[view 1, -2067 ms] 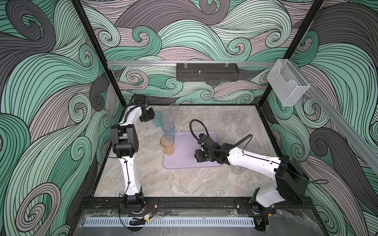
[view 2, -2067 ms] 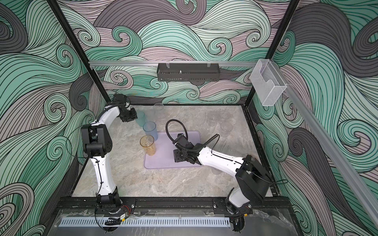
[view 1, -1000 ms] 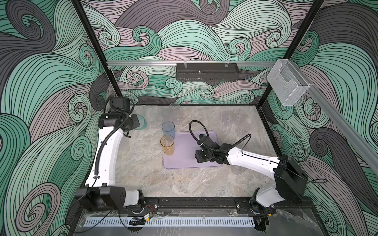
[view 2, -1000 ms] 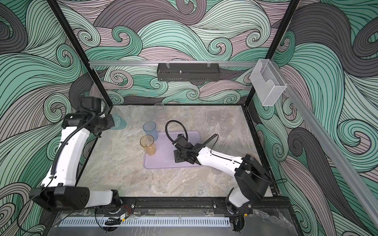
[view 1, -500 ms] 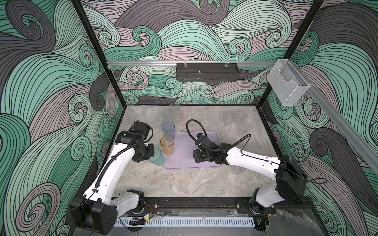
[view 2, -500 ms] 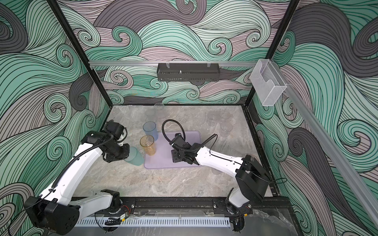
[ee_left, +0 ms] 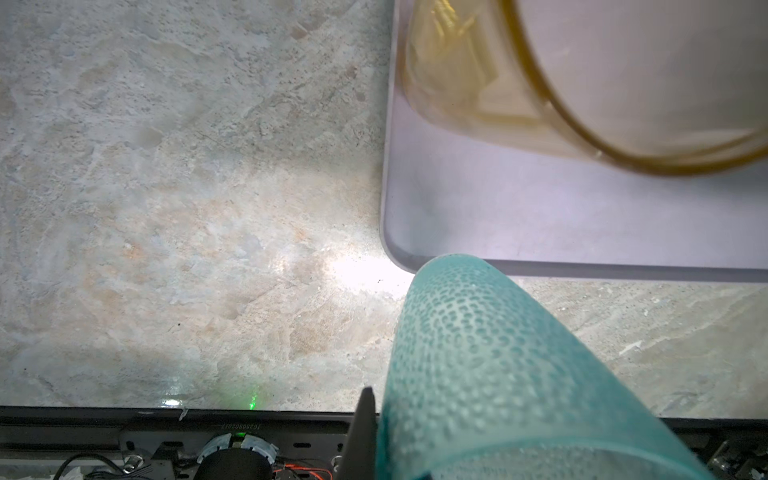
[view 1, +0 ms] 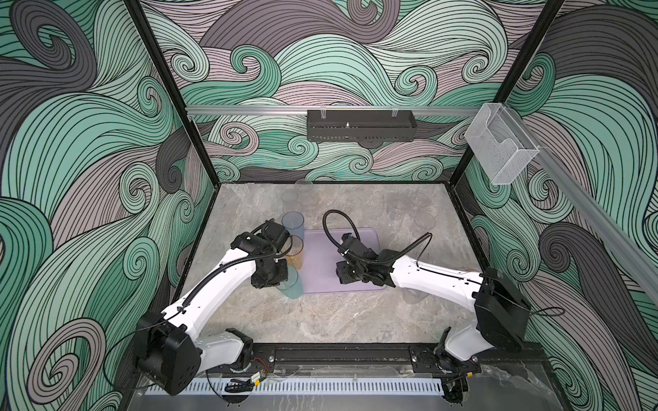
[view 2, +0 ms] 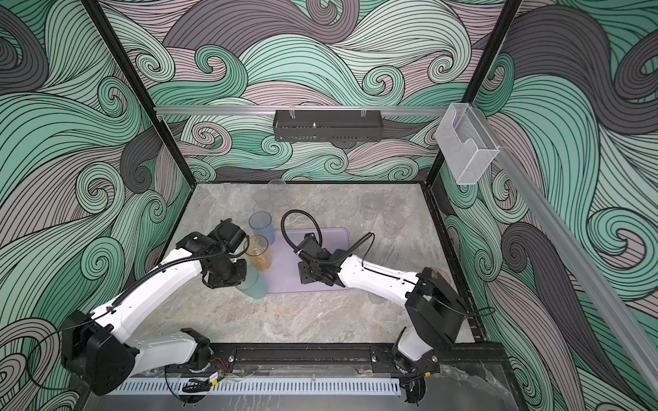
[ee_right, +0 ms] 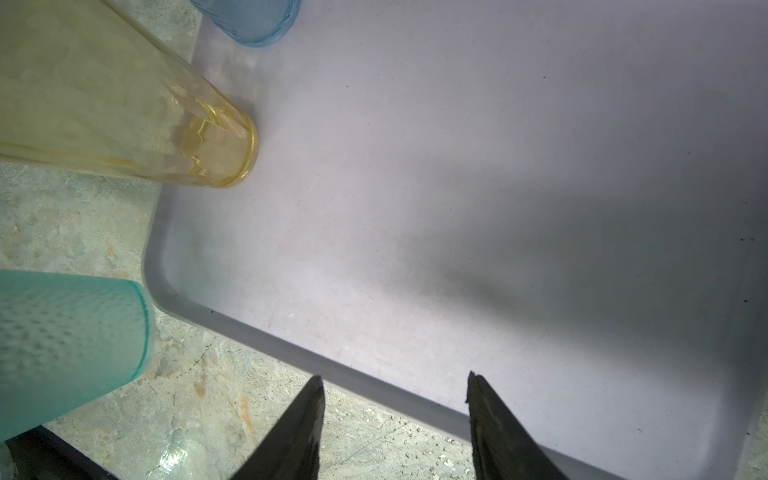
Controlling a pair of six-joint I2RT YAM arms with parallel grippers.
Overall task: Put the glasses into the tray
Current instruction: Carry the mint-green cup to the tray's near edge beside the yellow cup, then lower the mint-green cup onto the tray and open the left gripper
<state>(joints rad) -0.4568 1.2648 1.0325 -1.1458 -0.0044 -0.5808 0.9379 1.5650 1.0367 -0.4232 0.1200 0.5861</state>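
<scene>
Ok, I see the left gripper (view 1: 281, 279) pinching the teal tumbler (view 1: 292, 286), tilted, its base just at the lavender tray's (view 1: 320, 249) near-left corner, not inside. Amber tumbler (view 1: 294, 251) and blue tumbler (view 1: 293, 226) stand in the tray along its left edge. Right gripper (ee_right: 395, 376) is spread, empty, over the tray's near rim.

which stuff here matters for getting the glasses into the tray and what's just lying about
For the job:
teal cup
amber cup
blue cup
clear glasses at the back
tray

Just there:
black rack on the back wall
clear box
</scene>
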